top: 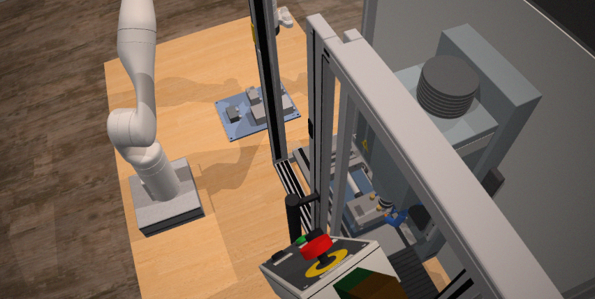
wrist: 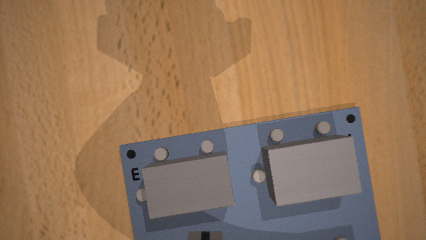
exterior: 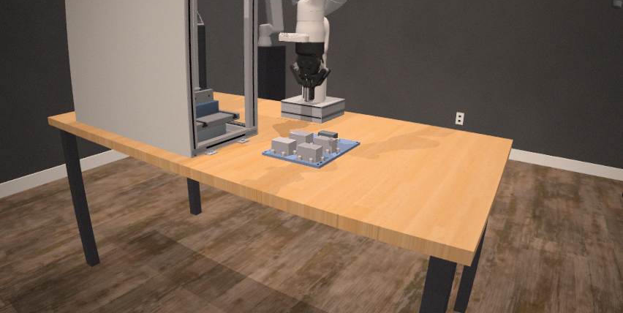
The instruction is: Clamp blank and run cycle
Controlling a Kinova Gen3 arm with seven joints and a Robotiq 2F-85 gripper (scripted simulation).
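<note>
My gripper (exterior: 308,98) (wrist: 205,235) is shut and empty, pointing down above the plate (top: 238,133) (exterior: 350,143) (wrist: 242,150). In the top view a guard post hides its fingers. The dark setting master (top: 232,114) (exterior: 327,134) stands upright on the plate. Several light grey blanks stand there too, among them one blank (exterior: 284,145) (wrist: 316,171) and another blank (exterior: 309,152) (wrist: 189,186) beside the letter E. The vise (top: 366,209) inside the guard is partly hidden; its bars and work stop cannot be made out. The green button (top: 301,239) and the black knob (top: 314,233) are on the control column.
The guard's posts (top: 266,63) and top frame (top: 399,100) stand between the plate and the machine. A black upright handle (top: 292,219) is near the control column. A red stop button (top: 316,246) sits beside the knob. Small pegs surround the blocks.
</note>
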